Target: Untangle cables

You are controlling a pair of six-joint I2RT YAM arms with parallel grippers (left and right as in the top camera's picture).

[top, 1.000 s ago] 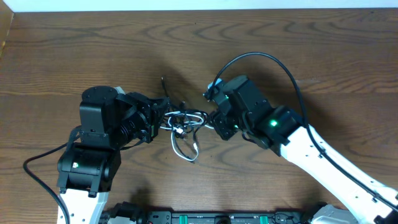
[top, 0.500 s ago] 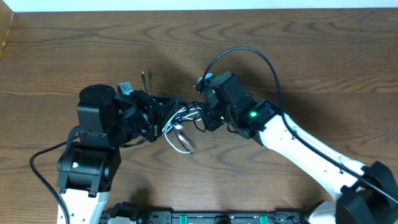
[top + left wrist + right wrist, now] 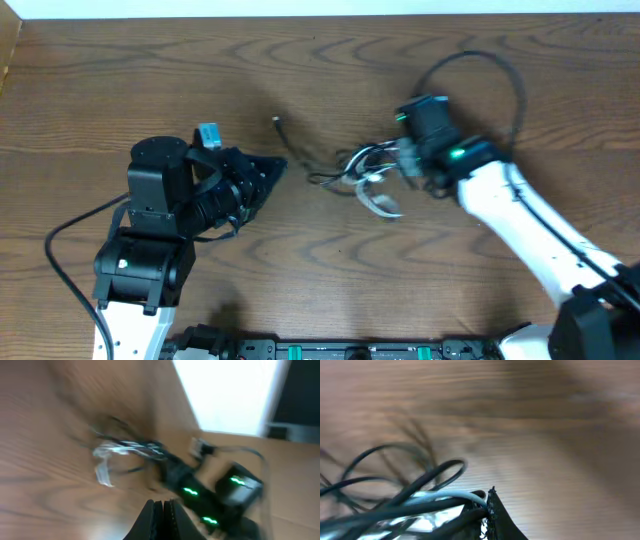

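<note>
A tangle of thin black and white cables [image 3: 362, 172] hangs from my right gripper above the wooden table [image 3: 470, 70] at centre right. One black end with a small plug [image 3: 277, 123] trails toward the upper left. My right gripper [image 3: 398, 160] is shut on the bundle's right side; the right wrist view shows black and white cables [image 3: 420, 502] pinched at its fingertips [image 3: 487, 510]. My left gripper [image 3: 276, 168] is shut and empty, well left of the bundle. The left wrist view is blurred and shows its closed fingers [image 3: 162, 510] with the cables [image 3: 125, 452] beyond.
The thick black cable [image 3: 480, 65] fixed to the right arm loops above its wrist. The left arm's cable [image 3: 60, 250] curves along the left side. The table's front edge holds the arm bases [image 3: 330, 350].
The right gripper has pulled the cable bundle to the right, away from the left gripper. The left gripper no longer holds any cable and has stayed at the left.
</note>
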